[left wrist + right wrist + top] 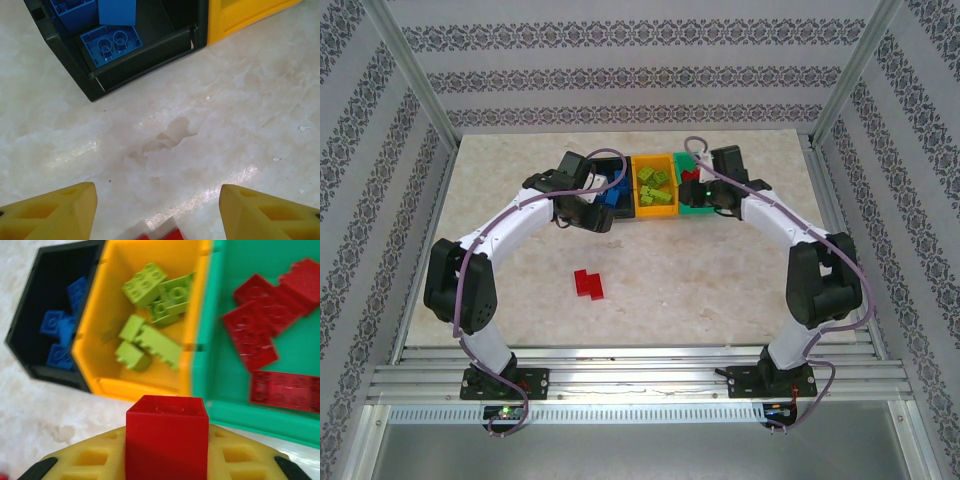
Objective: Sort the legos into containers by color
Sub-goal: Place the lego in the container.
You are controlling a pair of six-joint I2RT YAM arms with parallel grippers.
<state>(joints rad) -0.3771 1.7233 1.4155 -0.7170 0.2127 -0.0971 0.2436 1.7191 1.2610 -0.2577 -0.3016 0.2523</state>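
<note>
Three open rectangular plastic bins stand in a row at 12 o'clock on the marbled tabletop [740,280].

- The black bin [30,320] holds at least three blue studded bricks [57,325].
- The orange-yellow bin [100,300] holds about six lime green bricks [160,345].
- The green bin [220,365] holds four red bricks [250,337].

Two loose red bricks [588,284] lie touching at 8 o'clock from the table centre. The right gripper [166,460] clamps one red cube brick [166,430] at the green bin. The left gripper [157,190] is spread wide and empty, at 6 o'clock of the black bin.
</note>
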